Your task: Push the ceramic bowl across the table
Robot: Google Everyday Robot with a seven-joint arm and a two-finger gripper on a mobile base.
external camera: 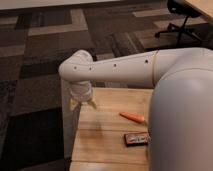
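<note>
Over one table (102, 142), at its left edge, one spread tool (83, 104); one orange stick (132, 117), one dark packet (137, 138).

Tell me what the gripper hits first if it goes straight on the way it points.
Most likely the light blond wooden plank table, near its far left corner; the gripper points down from well above it. Nothing shows between, though depth is unclear.

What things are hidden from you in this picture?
- Ceramic bowl: nowhere in camera view; maybe behind the big white robot arm.
- Light wooden plank table: right side behind that arm, front cut by bottom edge.
- Hand, above table's far left corner: how far it is above the wood.
</note>
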